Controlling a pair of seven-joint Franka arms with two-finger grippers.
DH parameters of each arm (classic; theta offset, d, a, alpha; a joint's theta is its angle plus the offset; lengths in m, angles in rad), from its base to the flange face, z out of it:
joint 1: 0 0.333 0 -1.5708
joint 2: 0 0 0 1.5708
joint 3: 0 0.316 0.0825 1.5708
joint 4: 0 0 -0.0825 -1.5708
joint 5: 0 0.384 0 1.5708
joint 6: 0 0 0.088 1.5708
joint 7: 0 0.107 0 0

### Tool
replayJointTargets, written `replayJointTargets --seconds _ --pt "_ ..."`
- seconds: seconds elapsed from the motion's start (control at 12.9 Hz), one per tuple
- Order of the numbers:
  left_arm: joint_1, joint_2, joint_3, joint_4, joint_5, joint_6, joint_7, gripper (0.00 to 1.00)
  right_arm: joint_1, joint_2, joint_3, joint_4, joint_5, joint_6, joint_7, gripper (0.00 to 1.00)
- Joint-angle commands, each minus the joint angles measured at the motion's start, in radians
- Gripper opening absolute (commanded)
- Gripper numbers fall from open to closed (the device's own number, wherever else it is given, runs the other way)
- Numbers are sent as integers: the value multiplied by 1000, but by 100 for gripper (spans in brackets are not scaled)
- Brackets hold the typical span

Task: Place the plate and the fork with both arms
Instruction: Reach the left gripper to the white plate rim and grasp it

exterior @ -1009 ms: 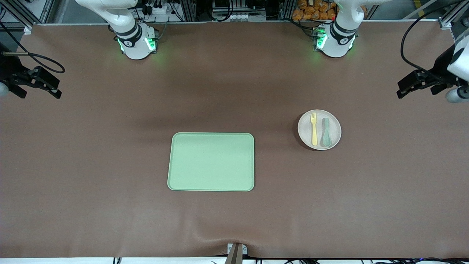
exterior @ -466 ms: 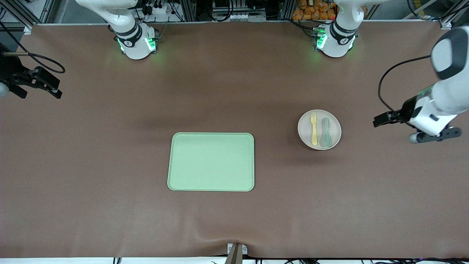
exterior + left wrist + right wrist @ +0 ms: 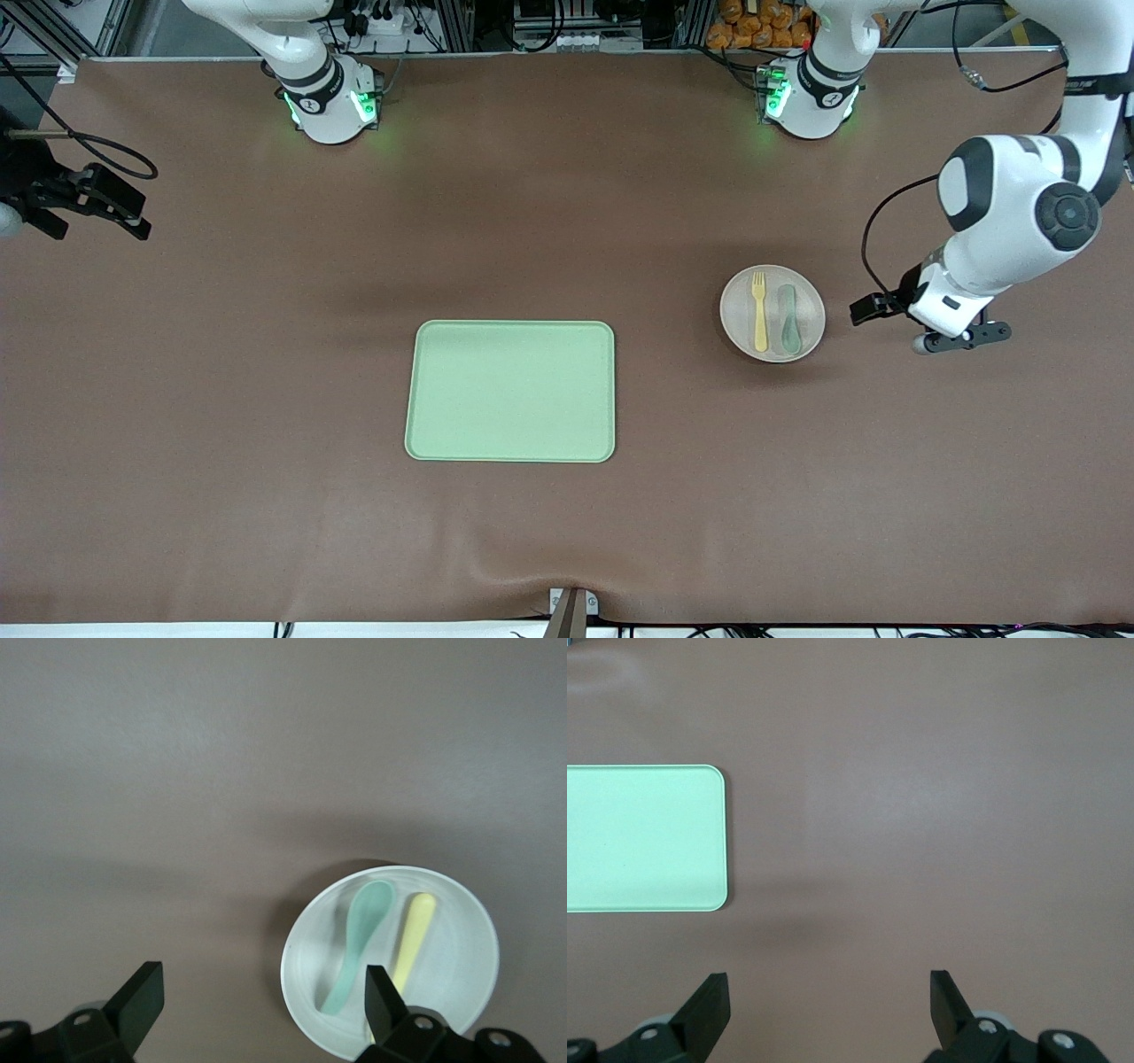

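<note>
The left hand (image 3: 873,307) has swung in beside the plate (image 3: 772,313), fingers spread and empty, while the right hand (image 3: 97,208) waits open; a careless rim grab could spill the fork (image 3: 759,310) and spoon (image 3: 787,317) onto the desk (image 3: 567,221).

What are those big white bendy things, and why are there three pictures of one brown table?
Those are two robot arms, and each ends in a black pincer called a gripper. One picture is taken from high above the table. The other two come from little cameras on the arms' wrists, looking down past the grippers.

On the table lies a green tray. Toward the left arm's end sits a round plate with a yellow fork and a grey-green spoon lying on it.

The left gripper is open, empty, and beside the plate. The right gripper is open and empty too; that arm waits at its own end of the table. Nothing is held yet.
</note>
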Motion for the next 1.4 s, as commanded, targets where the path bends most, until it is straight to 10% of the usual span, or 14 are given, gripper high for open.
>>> replayJointTargets --seconds 0.0,1.32 --pt "1 30 -6 -52 -19 88 12 88 -9 7 0 14 20 -18 -9 100" --pt "46 193 -26 -108 -227 214 246 50 -9 9 0 15 20 -19 -7 100"
